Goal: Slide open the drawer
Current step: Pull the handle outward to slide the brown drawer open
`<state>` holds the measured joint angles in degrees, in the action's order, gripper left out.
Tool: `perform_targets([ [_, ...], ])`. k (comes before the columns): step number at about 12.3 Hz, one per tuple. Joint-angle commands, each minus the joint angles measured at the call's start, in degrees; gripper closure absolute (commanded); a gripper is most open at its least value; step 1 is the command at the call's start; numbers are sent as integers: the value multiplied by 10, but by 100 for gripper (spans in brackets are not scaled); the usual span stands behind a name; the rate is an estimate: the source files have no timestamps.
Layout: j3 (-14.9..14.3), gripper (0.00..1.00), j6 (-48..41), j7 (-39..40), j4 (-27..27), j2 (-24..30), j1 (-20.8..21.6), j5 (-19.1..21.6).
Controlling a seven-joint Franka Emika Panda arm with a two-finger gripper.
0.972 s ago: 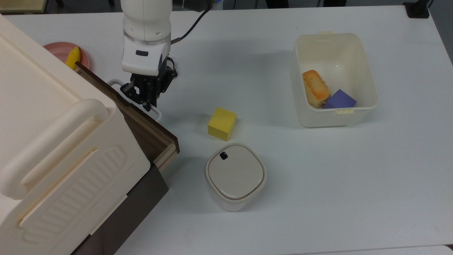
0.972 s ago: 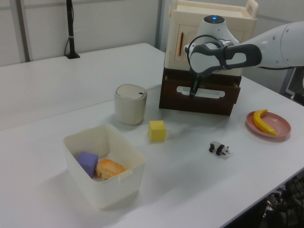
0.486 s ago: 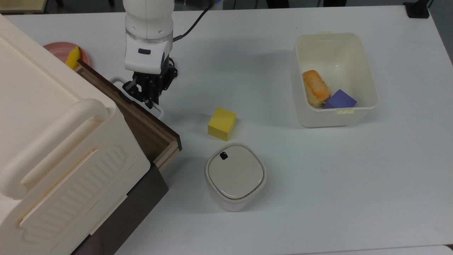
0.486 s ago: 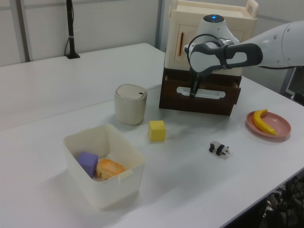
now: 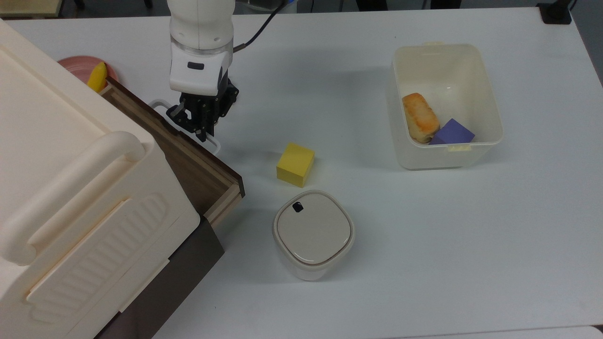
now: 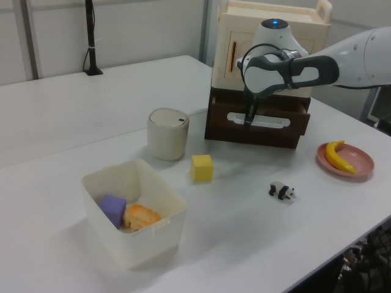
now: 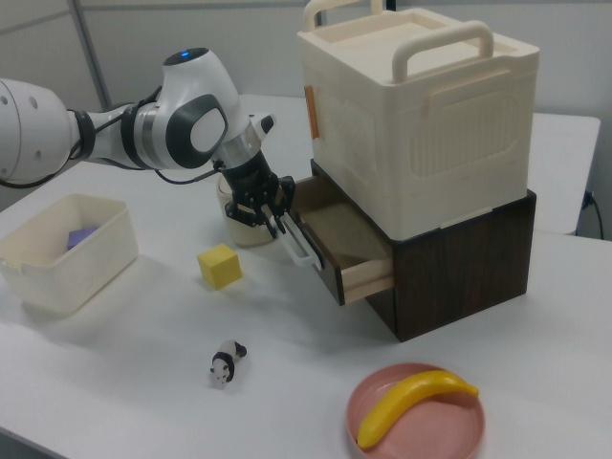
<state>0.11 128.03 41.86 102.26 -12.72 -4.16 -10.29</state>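
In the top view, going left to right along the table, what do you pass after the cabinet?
Drawer with the gripper at its handle, then the yellow block, then the open bin holding the bread and, further right, the purple block.

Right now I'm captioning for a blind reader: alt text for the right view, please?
A white robot arm's gripper grasps the white loop handle of a partly open dark wooden drawer beneath a cream cabinet. A yellow cube, toy panda and banana on a pink plate sit nearby.
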Motion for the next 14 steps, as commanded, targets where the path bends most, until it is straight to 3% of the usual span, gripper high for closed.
perform_targets([
  [1,4,99,-11,1,27,29,8,6],
  [6,4,93,-11,-1,26,25,8,7],
  [7,4,87,-11,-1,25,26,9,7],
  [8,4,73,-11,-6,24,25,8,7],
  [10,4,63,-11,-8,22,26,8,7],
  [14,4,63,-12,-8,22,27,9,9],
])
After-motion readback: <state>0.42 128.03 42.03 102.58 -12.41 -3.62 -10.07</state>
